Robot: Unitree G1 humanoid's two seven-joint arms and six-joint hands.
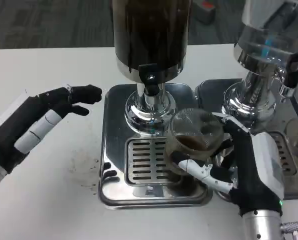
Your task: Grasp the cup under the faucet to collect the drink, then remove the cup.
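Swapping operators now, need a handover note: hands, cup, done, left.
Right hand grips the clear cup from its right side, over the drip tray.
Left hand is open, held above the white table, left of the tray.
The cup holds some dark drink and sits just right of the faucet.
Done: grasp, some drink collected.
Left: take the cup clear of the dispenser.

readable text: none found | labels, brands, numbers, signs: none legible on any surface
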